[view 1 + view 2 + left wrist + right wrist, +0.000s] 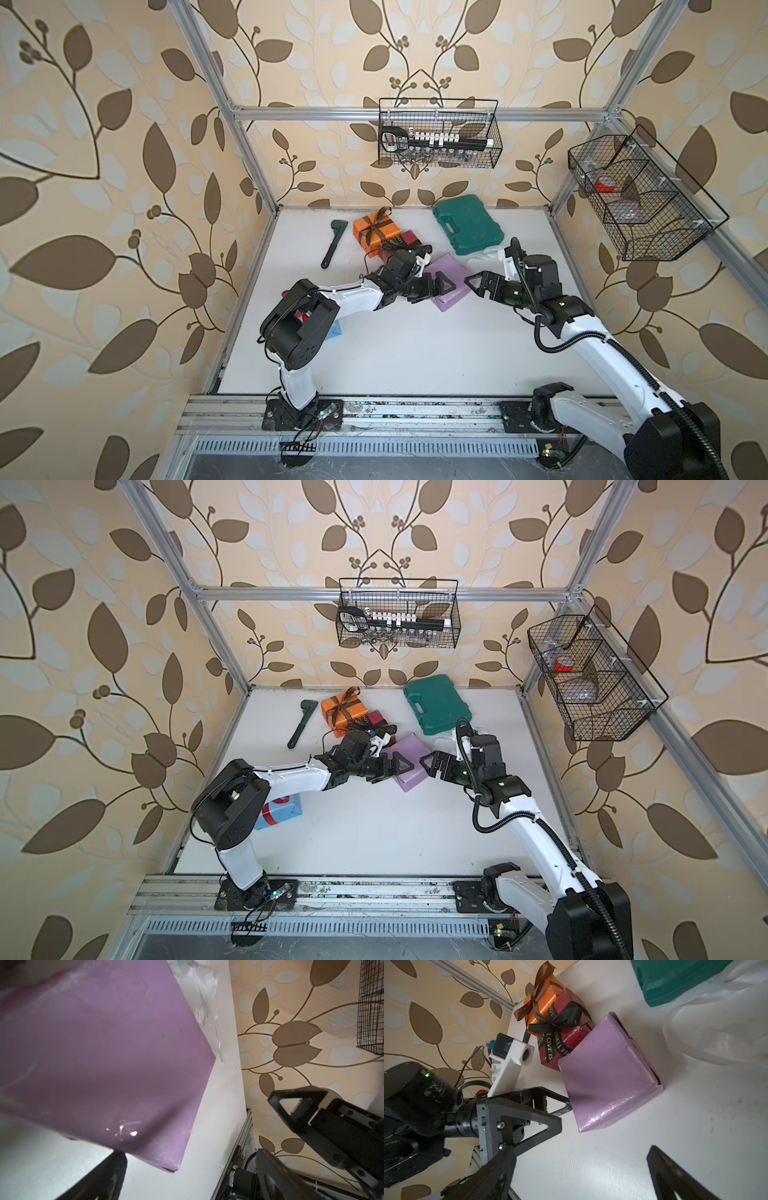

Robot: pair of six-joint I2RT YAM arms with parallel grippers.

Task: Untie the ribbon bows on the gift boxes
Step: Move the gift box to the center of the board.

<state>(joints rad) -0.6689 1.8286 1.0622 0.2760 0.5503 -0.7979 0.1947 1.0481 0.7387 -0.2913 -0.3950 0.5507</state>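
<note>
Flanking the lilac box (451,276) mid-tabletop (415,353), left pincer (440,286) and right pincer (473,284) are seen spread, empty. Four gift boxes (343,712) are counted; brown bow (375,226) and black bow (555,1025) are tied by the far edge, front left occupied.

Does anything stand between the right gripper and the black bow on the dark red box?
Yes. In a top view the lilac box lies between the right gripper and the dark red box with the black bow, and the left gripper sits at the lilac box too. The right wrist camera sees the bow over it.
</note>
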